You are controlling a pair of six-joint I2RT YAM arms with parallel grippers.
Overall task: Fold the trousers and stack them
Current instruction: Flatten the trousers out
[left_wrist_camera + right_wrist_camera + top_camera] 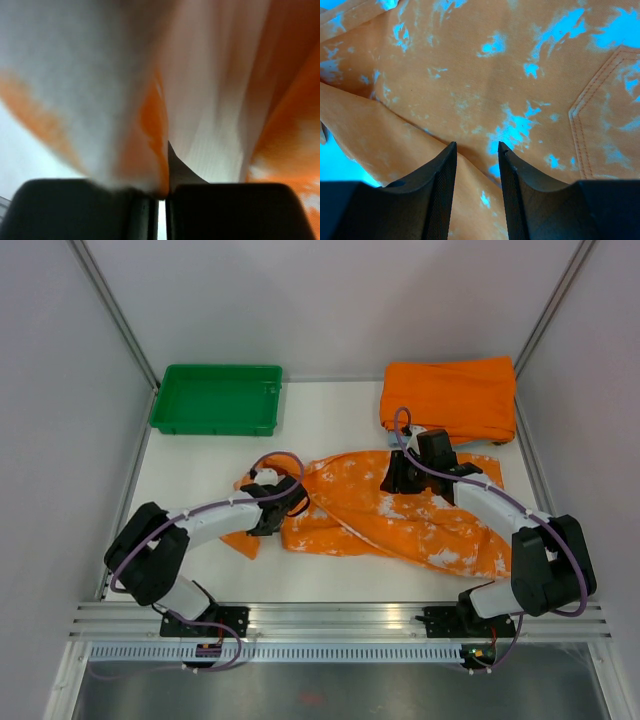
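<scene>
A: Left gripper [266, 514], what state?

B: Closed. In the wrist view its two fingers [80, 210] meet with only a sliver of a slit between them. A pinch of the trousers [380, 515] rises out of that slit, blurred and filling the view. The hold is at the cloth's left end.

A: Right gripper [476, 150]?

B: Parted by a moderate gap, pointing down at the fabric, gripping nothing. A fold ridge runs under the gap. Cannot tell whether the tips touch the cloth. A stitched pocket [602, 120] lies just right of the fingers.

A: How do the trousers lie overall?

B: In the middle of the tabletop [330, 430], crumpled, running from the left gripper across to the near right. The right arm's forearm crosses over them there.

A: Back edge?

B: The far edge by the right gripper is near the stack at the back right. That stack is a plain orange folded cloth [450, 390] with a light blue cloth [470, 443] showing along its near side.

A: Open room?

B: A green tray [215, 400] sits back left, only slightly apart from the trousers, with bare surface between. There is a bare strip between the cloth's near edge and the front rail [330, 615]. There is bare ground left of the left gripper, out to the side edge. The right side is tight: the leg end lies near that edge, beside the arm.
</scene>
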